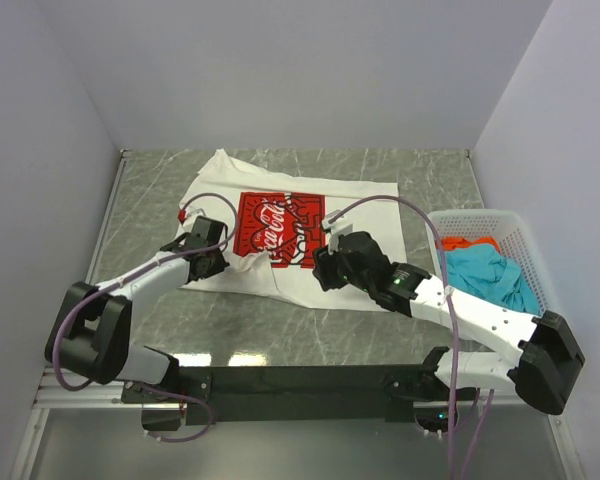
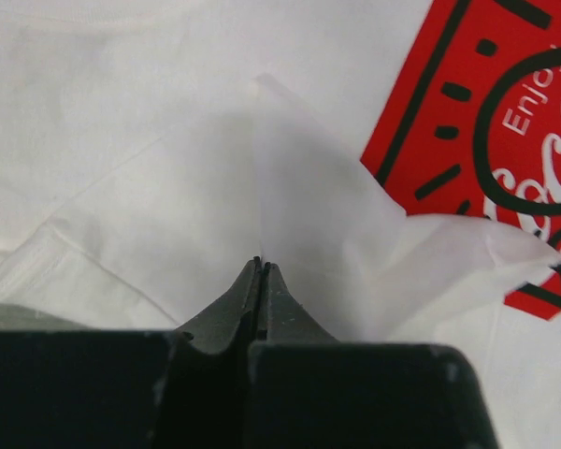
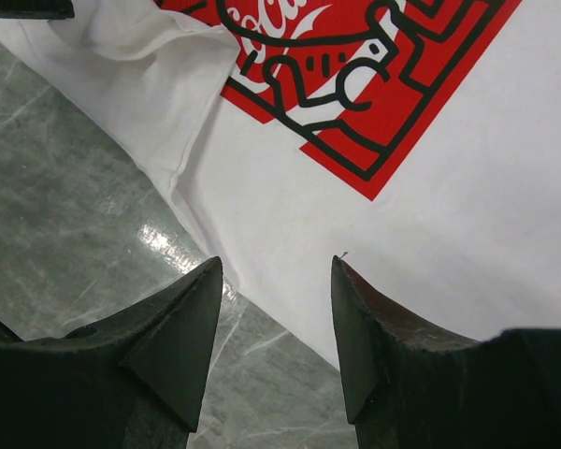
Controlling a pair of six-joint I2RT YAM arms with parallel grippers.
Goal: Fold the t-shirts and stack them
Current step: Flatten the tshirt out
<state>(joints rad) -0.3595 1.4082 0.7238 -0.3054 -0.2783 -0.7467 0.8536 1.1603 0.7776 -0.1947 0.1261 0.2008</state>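
Folding looks underway on the white shirt: left gripper is clamped on a cloth ridge at its tips; right gripper gapes over the hem beneath it, needing to grip next.

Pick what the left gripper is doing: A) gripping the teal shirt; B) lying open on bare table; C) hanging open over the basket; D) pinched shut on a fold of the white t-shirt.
D: the left wrist view shows the left gripper with its jaws pressed together and a ridge of the white t-shirt tented up at their tips.
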